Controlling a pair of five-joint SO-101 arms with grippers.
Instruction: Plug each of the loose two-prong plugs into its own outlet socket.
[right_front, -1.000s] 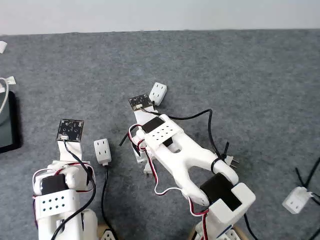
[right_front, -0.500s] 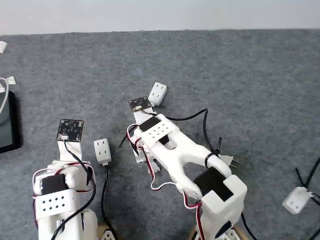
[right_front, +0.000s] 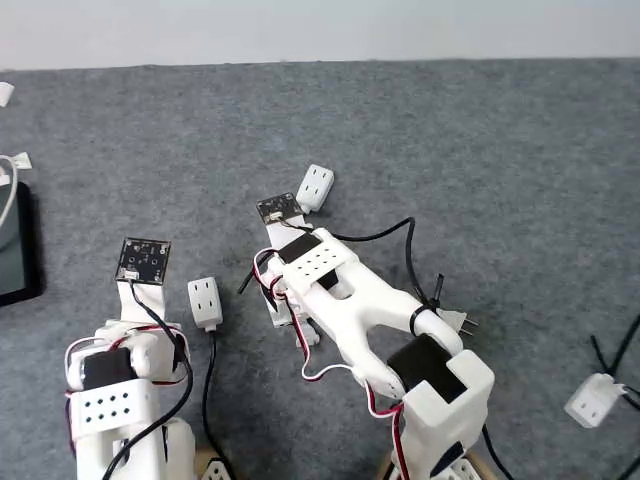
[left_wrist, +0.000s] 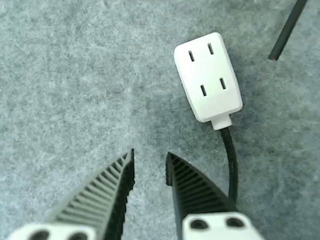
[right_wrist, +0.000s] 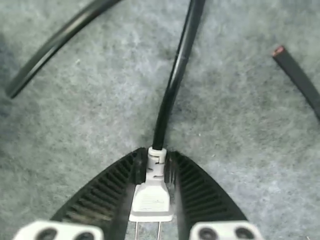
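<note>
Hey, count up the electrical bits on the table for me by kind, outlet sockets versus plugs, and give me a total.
Outlet sockets: 3, one far, one near the left arm, one at the right edge
Two-prong plugs: 2, one loose, one held in the right gripper
Total: 5

**What lies on the grey tabletop (right_front: 520, 150)**

The surface is a felt-like grey fabric. Three white outlet sockets lie flat on it, well apart: the middle socket (right_front: 316, 187) near the centre, the left socket (right_front: 205, 302) (its black cord (right_front: 209, 385) trails toward the near edge) and the right socket (right_front: 597, 400) at the right edge. A two-prong plug (right_front: 457, 322) lies between the middle and right ones. A dark flat device (right_front: 14, 250) sits at the left edge.
</note>
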